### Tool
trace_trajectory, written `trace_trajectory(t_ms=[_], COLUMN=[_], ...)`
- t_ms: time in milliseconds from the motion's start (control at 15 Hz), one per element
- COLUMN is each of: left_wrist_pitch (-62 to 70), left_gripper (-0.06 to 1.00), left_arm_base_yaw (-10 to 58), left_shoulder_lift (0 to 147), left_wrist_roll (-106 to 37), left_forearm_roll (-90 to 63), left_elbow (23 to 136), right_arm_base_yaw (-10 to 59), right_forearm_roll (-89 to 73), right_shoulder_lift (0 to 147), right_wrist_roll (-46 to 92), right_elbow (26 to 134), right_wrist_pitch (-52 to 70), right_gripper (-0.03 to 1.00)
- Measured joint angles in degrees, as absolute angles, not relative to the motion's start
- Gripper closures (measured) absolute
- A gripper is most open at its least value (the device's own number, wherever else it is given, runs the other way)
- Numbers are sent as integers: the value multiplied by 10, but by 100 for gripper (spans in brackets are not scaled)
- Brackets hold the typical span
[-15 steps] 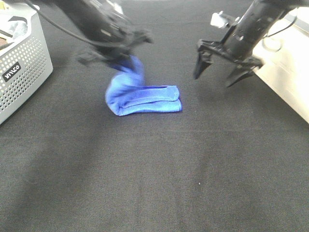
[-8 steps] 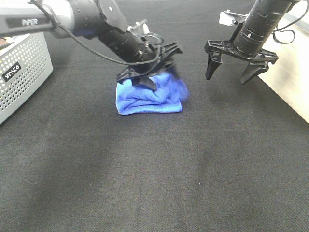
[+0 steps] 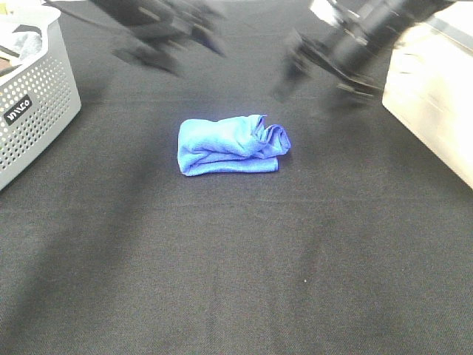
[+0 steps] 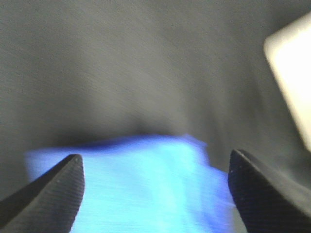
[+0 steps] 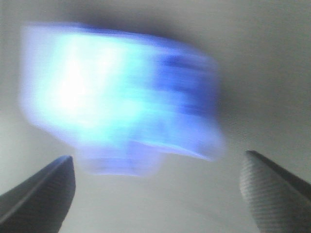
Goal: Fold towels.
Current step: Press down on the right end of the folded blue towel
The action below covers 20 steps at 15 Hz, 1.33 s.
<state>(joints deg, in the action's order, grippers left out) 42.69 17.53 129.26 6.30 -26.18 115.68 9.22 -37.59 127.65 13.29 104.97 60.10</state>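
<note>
The royal-blue towel lies folded in a thick bundle on the black table top, its right end bunched and rumpled. My left gripper is blurred, up at the back left of the towel, open and empty. My right gripper is blurred at the back right, open and empty. In the left wrist view the towel shows between the spread fingertips of the left gripper. In the right wrist view the towel shows blurred beyond the open right gripper. No white tag shows.
A grey perforated basket stands at the left edge. A pale beige surface borders the table at the right; it also shows in the left wrist view. Black cloth covers the table.
My left gripper let go of the towel's end after laying it over to the right, then rose back to the left. My right gripper moved left and up. The towel now lies in a thicker bundle.
</note>
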Motion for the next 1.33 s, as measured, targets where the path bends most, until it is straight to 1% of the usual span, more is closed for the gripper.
trace_trajectory(t_ms=[200,400,533,733,933,1000,1200,1333], left_wrist_pitch=[466,492,494,499,506,506,520,550], left_gripper=[17,17,17,17,17,17,17,17], left_arm_base_yaw=[134,116,116,116,116,116,116,116], left_shoulder_lift=[1286,1286,1286,1286,1286,1286,1285,1271], left_wrist_roll=[59,58,58,58,58,58,58,57], left_forearm_roll=[-227,-197,-191,-185,-180,-180,-179,-157], left_elbow=[1157,1157,1157,1157,1157,1157,1157,1157], right_arm_base_yaw=[137,182,183,161,131,131,121,119], right_forearm_roll=[-522,-595,-616,-588,-506,-506,-441,-393], right_shoulder_lift=[1281,1330,1361,1382,1383,1383,1374,1338], right_wrist_roll=[215,261,274,258,214,214,177,171], right_elbow=[1050,1050,1050,1050,1050,1050,1051,1051], right_wrist_pitch=[593,572,559,543,548,548,559,568], right_gripper=[11,11,11,11,11,11,11,11])
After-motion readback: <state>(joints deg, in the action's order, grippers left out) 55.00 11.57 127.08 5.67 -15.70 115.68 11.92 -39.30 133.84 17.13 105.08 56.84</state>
